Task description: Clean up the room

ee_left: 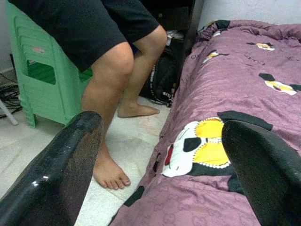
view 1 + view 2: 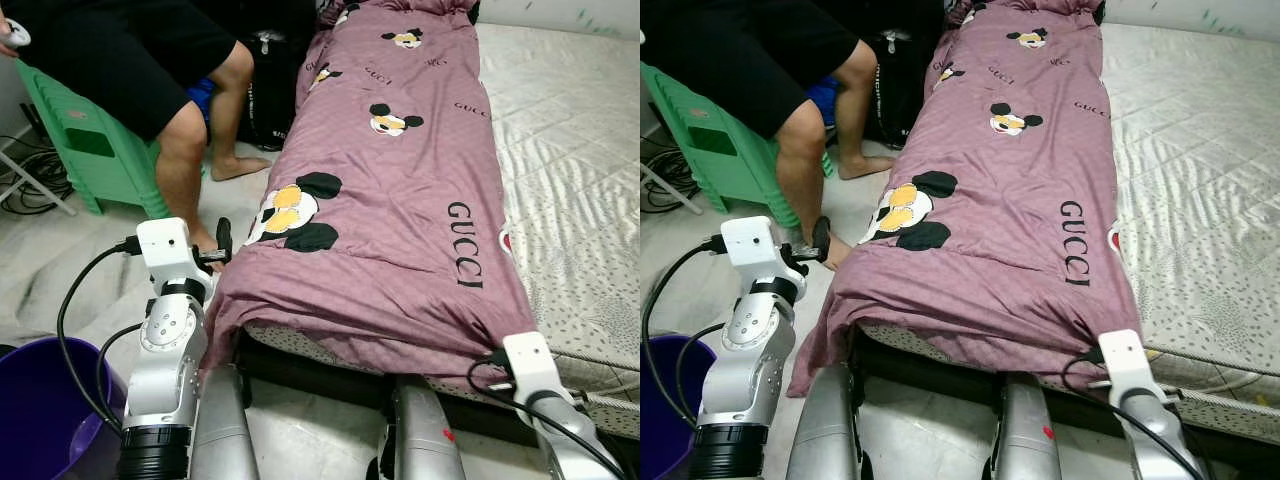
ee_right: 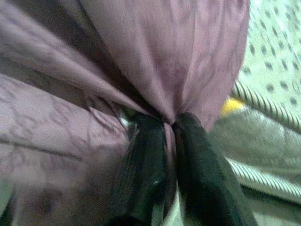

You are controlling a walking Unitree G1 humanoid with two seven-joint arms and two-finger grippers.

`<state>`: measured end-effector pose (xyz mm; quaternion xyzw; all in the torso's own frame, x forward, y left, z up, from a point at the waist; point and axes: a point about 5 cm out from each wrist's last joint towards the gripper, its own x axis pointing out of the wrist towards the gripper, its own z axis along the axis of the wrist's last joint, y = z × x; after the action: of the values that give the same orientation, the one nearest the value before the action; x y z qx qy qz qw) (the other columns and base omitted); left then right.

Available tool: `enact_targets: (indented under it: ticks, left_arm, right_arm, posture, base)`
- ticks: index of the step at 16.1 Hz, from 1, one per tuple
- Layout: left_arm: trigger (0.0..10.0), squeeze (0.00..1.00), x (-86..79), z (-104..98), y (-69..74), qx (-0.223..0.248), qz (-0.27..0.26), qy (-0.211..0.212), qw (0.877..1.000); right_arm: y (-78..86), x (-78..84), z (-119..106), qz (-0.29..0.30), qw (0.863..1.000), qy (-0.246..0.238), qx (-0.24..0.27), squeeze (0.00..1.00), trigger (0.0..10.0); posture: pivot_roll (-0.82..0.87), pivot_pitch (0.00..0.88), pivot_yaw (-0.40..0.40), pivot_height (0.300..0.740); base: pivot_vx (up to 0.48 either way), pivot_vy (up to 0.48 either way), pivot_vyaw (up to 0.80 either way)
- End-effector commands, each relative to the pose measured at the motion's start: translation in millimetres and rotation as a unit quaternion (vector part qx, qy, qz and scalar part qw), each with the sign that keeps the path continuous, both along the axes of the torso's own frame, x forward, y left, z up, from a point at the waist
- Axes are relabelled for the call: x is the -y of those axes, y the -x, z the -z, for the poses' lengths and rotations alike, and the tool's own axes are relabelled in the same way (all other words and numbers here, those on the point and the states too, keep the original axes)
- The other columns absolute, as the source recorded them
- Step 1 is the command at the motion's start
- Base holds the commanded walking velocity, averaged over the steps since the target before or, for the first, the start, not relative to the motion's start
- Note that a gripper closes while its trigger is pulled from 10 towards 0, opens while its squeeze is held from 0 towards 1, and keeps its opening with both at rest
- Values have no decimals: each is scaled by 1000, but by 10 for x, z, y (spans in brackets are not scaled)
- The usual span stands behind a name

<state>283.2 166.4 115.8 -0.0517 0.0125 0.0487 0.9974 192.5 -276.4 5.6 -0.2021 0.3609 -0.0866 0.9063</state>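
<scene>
At the bed's foot, the right gripper pinches the mauve cartoon-print quilt at its near corner, cloth bunched between closed fingers. Left gripper hovers wide open beside the quilt's left edge, near a seated person's bare foot.

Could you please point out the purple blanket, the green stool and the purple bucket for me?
purple blanket (image 2: 400,190): left eye view, middle of its top surface.
green stool (image 2: 95,150): left eye view, its front side.
purple bucket (image 2: 40,410): left eye view, its inner wall.
</scene>
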Motion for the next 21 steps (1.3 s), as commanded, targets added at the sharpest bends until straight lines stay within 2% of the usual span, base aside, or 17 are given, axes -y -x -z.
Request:
enact_targets:
  ticks: [1, 4, 6, 7, 9, 10, 12, 13, 15, 16, 17, 18, 20, 21]
  left_arm:
    - [10000, 0, -8, -3, -17, 0, -1, -1, 1000]
    - [10000, 0, 7, 12, -12, -2, 0, 1, 1000]
    - [10000, 0, 8, 9, -23, -1, 2, 1, 1000]
    - [10000, 0, 3, 9, -31, -1, 2, 1, 1000]
    - [10000, 0, 13, 18, -33, -2, 3, 2, 1000]
    - [10000, 0, 42, 26, -29, -3, 7, 4, 1000]
    - [10000, 0, 69, 29, -37, -4, 12, 6, 1000]
    - [10000, 0, 70, 22, -50, -3, 13, 6, 1000]
    - [10000, 0, 66, 4, -73, 1, 14, 5, 1000]
    - [10000, 0, 66, 1, -79, 2, 14, 5, 1000]
    - [10000, 0, 69, -8, -91, 5, 14, 5, 1000]
    - [10000, 0, 81, -43, -115, 13, 14, 6, 1000]
    - [10000, 0, 71, -78, -116, 20, 9, 7, 1000]
    - [10000, 0, 65, -89, -113, 22, 8, 6, 1000]
  right_arm:
    - [78, 286, -50, 43, 997, 64, -2, 1000, 10000]
    - [14, 377, -121, 33, 995, 98, 14, 1000, 10000]
    - [204, 465, -39, 31, 995, 96, -16, 1000, 10000]
    - [398, 460, 18, 24, 995, 93, -37, 1000, 10000]
    - [589, 440, 72, 20, 994, 87, -57, 1000, 10000]
    - [832, 389, 157, 12, 994, 71, -85, 1000, 10000]
    - [1046, 380, 294, 8, 992, 67, -110, 1000, 10000]
    - [1023, 439, 337, 27, 992, 79, -96, 1000, 10000]
    - [583, 487, 106, 25, 994, 103, 23, 1000, 10000]
    - [472, 492, 29, 22, 993, 104, 54, 1000, 10000]
    - [238, 474, -127, 15, 989, 99, 107, 1000, 10000]
    - [-289, 289, -520, 2, 977, 70, 203, 1000, 10000]
    - [-773, -190, -1022, -46, 953, 17, 297, 1000, 10000]
    - [-917, -378, -1133, -75, 946, 1, 316, 1000, 10000]
  posture:
    - [-85, 0, 6, 543]
    - [-91, 0, 7, 543]
    - [-98, 0, 6, 543]
    - [-107, 0, 4, 543]
    - [-114, 0, 3, 543]
    - [-123, 0, 5, 543]
    - [-127, 0, 8, 543]
    - [-132, 0, 16, 543]
    - [-138, 0, 21, 543]
    - [-138, 0, 23, 543]
    - [-136, 0, 23, 543]
    - [-125, 0, 19, 543]
    - [-107, 0, 13, 543]
    - [-101, 0, 12, 543]
  base:
    - [0, 0, 0]
    - [0, 0, 0]
    - [0, 0, 0]
    - [0, 0, 0]
    - [0, 0, 0]
    - [0, 0, 0]
    - [0, 0, 0]
    - [0, 0, 0]
    - [0, 0, 0]
    - [0, 0, 0]
    - [0, 0, 0]
    - [0, 0, 0]
    - [0, 0, 0]
    - [0, 0, 0]
